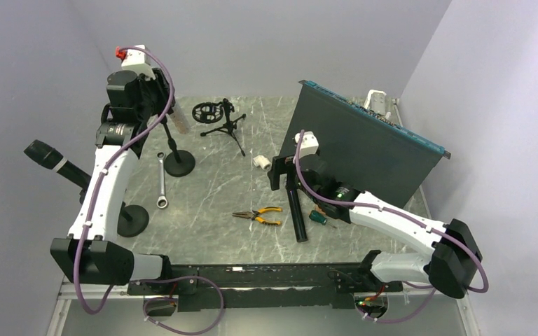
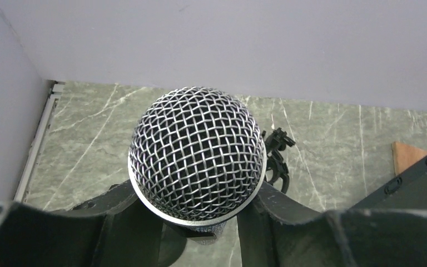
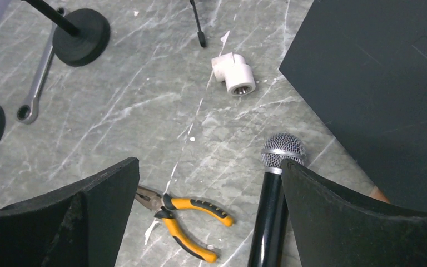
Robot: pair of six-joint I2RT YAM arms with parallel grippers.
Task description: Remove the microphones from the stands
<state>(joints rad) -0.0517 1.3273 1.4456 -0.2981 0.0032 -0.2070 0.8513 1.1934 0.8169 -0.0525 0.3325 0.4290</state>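
The microphone [image 2: 197,156] fills the left wrist view, its silver mesh head standing up between my left gripper's fingers [image 2: 117,206]. My left gripper [image 2: 197,214] is shut on its body just under the head. From above, that gripper [image 1: 150,94] hides the microphone at the table's back left. The stand [image 1: 179,164] rises from its round black base to the gripper. My right gripper [image 1: 291,168] hangs open mid-table with nothing between its fingers [image 3: 208,169].
Another microphone [image 1: 44,155] sits on a stand with base [image 1: 132,220] at the left. A third microphone [image 3: 272,200] lies by my right gripper, next to pliers [image 3: 192,219]. A wrench [image 1: 162,182], tripod [image 1: 222,119], white fitting [image 3: 234,75] and dark panel [image 1: 364,143] are nearby.
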